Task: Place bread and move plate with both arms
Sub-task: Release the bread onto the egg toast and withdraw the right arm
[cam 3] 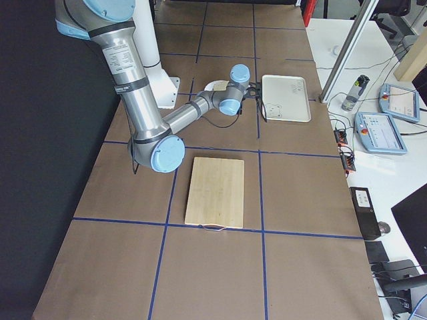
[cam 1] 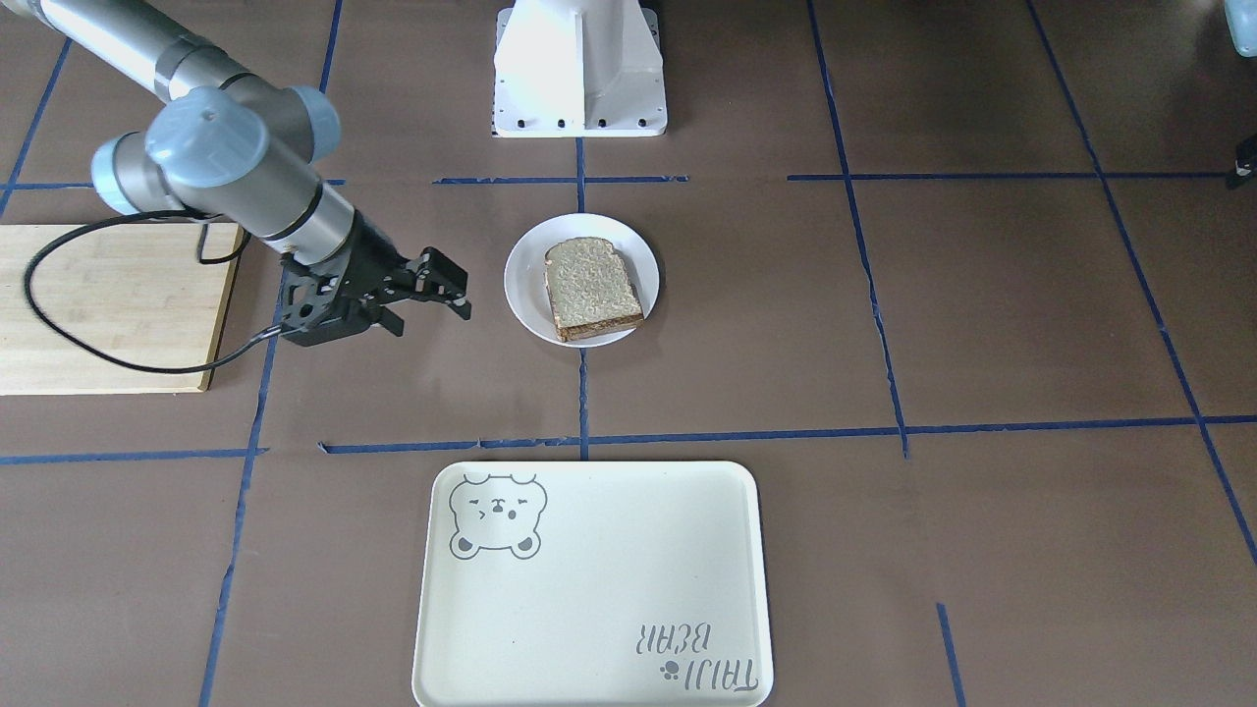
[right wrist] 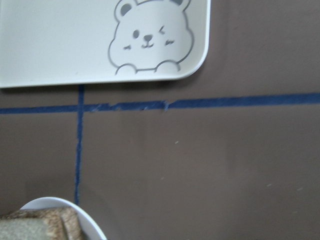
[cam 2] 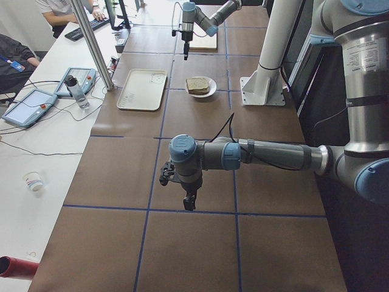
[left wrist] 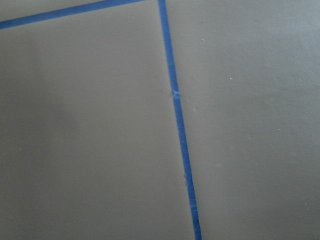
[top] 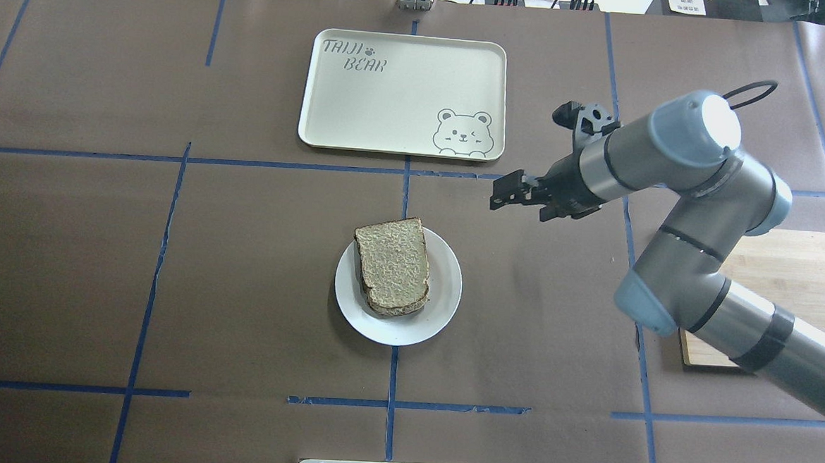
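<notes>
The bread [top: 393,266] lies pale face up on the small white plate [top: 445,290] at the table's middle; both also show in the front view, the bread [cam 1: 594,285] on the plate [cam 1: 525,280]. My right gripper [top: 509,198] hovers open and empty to the plate's right and beyond it, apart from it; in the front view the right gripper [cam 1: 430,316] is left of the plate. The right wrist view shows the plate's rim [right wrist: 75,210] and a bread corner [right wrist: 35,225]. My left gripper [cam 2: 189,204] shows only in the exterior left view, far from the plate; it is open.
A cream bear tray [top: 391,96] lies beyond the plate, on the far side from the robot. A wooden board [top: 791,279] lies under the right arm at the right. The white pedestal base [cam 1: 579,69] stands on the near side of the plate. Blue tape lines cross the brown table.
</notes>
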Controlling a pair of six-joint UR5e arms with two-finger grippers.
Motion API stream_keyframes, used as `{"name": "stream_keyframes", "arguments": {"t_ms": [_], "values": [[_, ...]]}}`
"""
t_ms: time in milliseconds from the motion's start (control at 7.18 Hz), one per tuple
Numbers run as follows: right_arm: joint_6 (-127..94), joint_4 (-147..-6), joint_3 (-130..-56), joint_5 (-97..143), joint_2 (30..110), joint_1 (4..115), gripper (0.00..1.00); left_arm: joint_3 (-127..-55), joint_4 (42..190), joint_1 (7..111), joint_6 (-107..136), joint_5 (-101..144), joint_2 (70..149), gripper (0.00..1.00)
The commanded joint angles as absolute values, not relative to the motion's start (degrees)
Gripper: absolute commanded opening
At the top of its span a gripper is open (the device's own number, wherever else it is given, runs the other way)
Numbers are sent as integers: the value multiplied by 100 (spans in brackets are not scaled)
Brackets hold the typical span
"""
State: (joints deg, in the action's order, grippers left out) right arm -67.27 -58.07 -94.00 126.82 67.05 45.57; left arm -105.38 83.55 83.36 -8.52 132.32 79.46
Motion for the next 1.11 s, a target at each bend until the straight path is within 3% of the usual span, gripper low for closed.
{"name": "stream_keyframes", "arguments": {"t_ms": [0, 696, 975], "values": [[-4756, -6887, -9474, 13271, 7143, 5543, 100, -10591, 8350, 8297, -817, 13254, 8286, 100], [1533, -9461, -10151, 13272, 8944, 8097, 100, -10846, 8578, 8271, -835, 13315, 8884, 100], [2241, -9765, -10143, 13219, 9812, 9031, 100, -10785, 8909, 8192, -102, 14103, 8930, 100]]}}
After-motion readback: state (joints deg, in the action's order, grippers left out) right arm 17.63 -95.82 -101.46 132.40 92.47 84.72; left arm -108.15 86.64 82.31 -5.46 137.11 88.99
